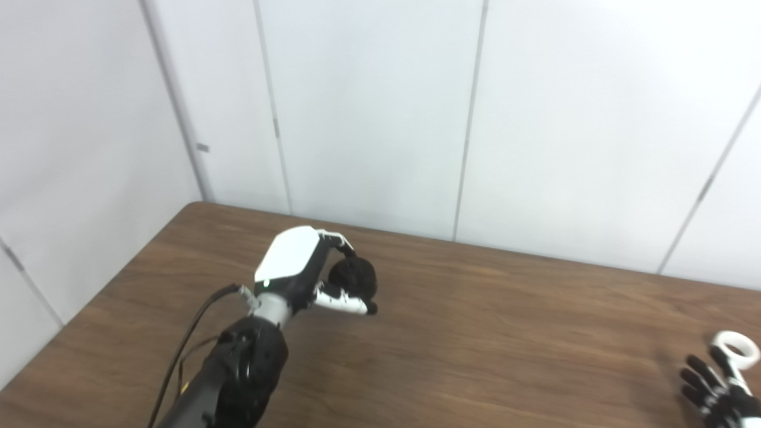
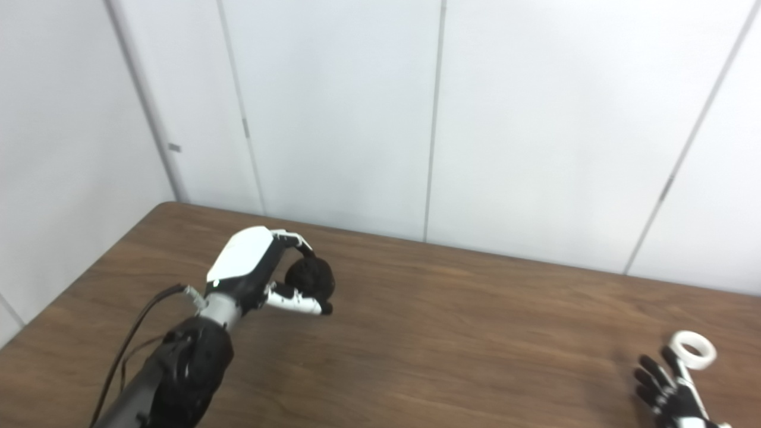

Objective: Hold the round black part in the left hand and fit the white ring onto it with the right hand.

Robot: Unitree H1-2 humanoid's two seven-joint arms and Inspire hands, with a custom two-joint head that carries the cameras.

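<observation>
On table [image 1: 475,333] — left hand [image 1: 297,267] grips black part [image 1: 355,277] | right hand [image 2: 672,392] fingers spread, beside white ring [image 2: 693,349]

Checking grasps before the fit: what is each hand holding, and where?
Left hand grips the round black part around its sides; right hand holds nothing, beside the white ring.
</observation>
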